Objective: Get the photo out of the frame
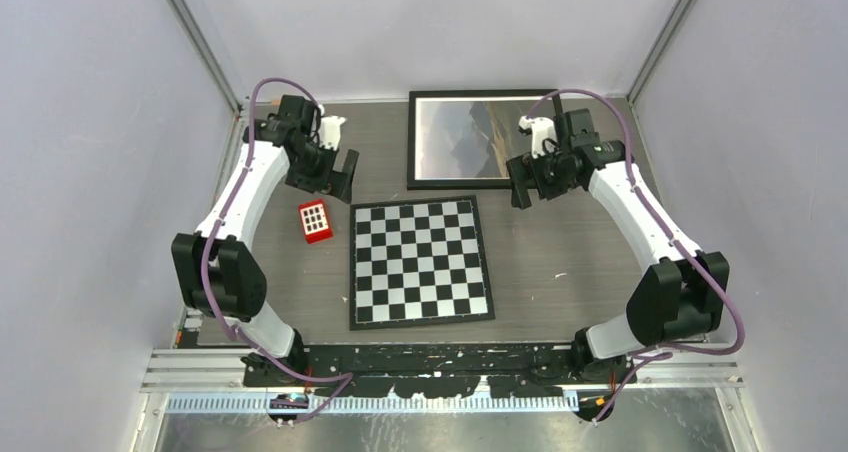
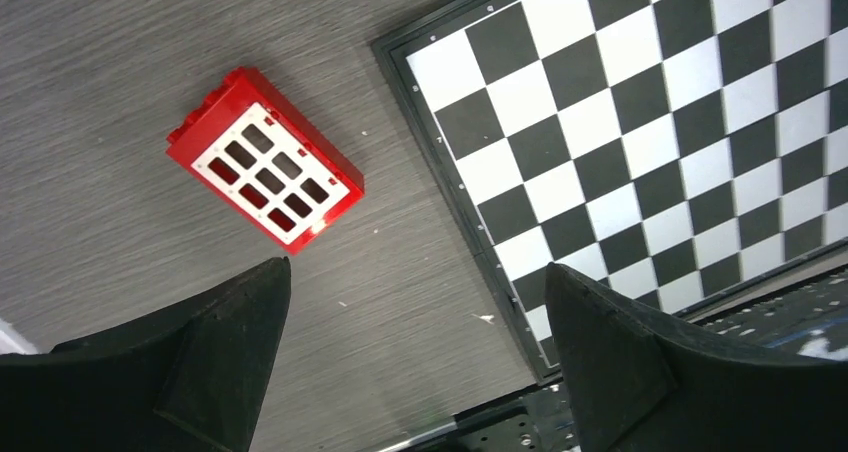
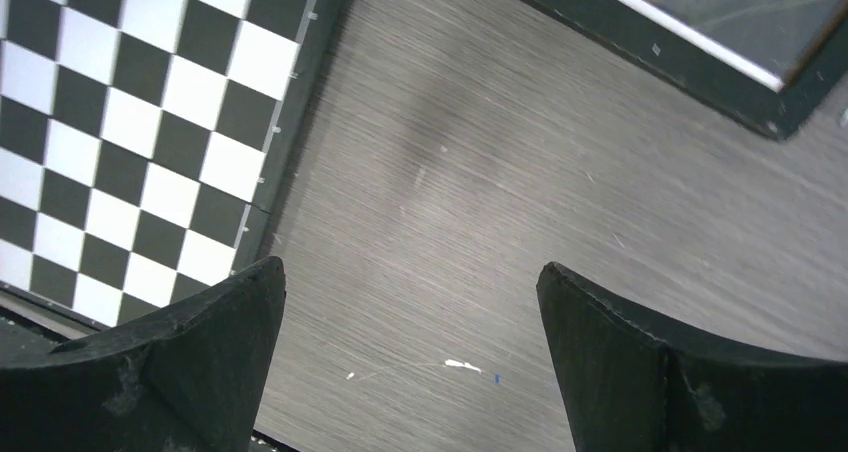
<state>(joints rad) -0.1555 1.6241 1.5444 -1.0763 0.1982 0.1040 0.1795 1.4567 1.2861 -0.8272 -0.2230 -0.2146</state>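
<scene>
While my left end effector [image 2: 417, 282] and right end effector [image 3: 410, 277] gape empty, the frame [image 1: 411, 142], photo [image 1: 460, 137] inside, hugs the surface's [image 1: 560, 272] far edge.

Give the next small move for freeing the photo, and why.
Probably bring the right hand over the near right corner of the frame to tip it up: it lies face up with the photo inside, and that open hand hovers closest.

Free table [image 3: 480, 172] strip between checkerboard [image 3: 120, 122], frame [image 3: 650, 37]

No legible text, label, brand or number on anything.
</scene>
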